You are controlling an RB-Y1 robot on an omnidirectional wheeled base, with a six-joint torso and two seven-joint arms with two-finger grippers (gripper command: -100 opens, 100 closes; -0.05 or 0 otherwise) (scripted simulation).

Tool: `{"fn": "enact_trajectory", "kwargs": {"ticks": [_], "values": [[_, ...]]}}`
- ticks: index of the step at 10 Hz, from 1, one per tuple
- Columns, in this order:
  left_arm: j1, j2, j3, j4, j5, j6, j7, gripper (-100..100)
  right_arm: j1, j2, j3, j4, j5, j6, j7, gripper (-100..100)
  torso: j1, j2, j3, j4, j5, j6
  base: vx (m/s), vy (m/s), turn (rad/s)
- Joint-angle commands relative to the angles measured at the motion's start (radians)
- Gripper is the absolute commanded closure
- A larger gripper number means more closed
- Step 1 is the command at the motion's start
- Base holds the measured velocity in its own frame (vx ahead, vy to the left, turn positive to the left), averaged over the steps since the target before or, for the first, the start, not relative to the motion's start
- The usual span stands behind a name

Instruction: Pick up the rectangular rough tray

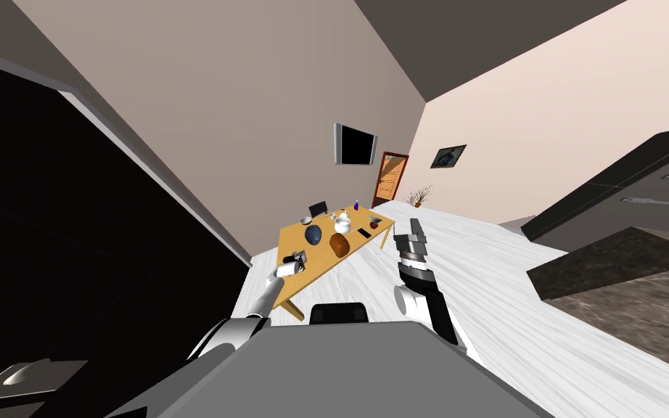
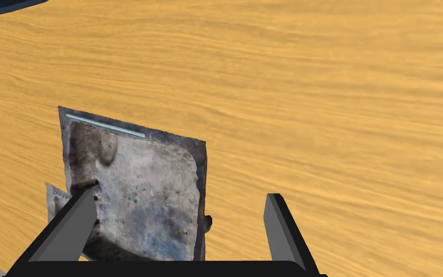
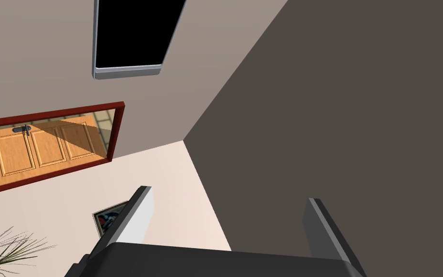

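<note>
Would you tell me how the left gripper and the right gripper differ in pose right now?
The left gripper points down at the orange wooden table; the right gripper points upward, beside the table. The left gripper frames part of the mottled grey rectangular tray; the right gripper has nothing between its fingers. Both are open.

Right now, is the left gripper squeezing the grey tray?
No, the left gripper stands wide open, pressing neither side of the grey tray on the wooden table.
</note>
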Motion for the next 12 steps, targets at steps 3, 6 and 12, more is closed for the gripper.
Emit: {"fn": "enact_trajectory", "kwargs": {"ticks": [3,6,12], "values": [[0.005,-0.016,0.004,0.034,-0.006,-0.041,-0.01,-100,0.0,0.0,0.0,0.0,0.0,0.0,0.0,0,0.001,-0.004,-0.002,-0.001,0.0,0.0,0.076,0.019,-0.004],[0.007,-0.017,0.004,0.035,-0.006,-0.043,-0.01,100,0.0,0.0,0.0,0.0,0.0,0.0,0.0,0,0.0,0.001,0.001,0.001,-0.001,0.0,0.002,0.001,0.0],[0.004,-0.001,0.0,0.002,0.002,-0.012,-0.005,100,0.0,0.0,0.0,0.0,0.0,0.0,0.0,0,-0.002,0.009,0.005,0.002,-0.001,0.0,-0.034,-0.007,0.001]]}}
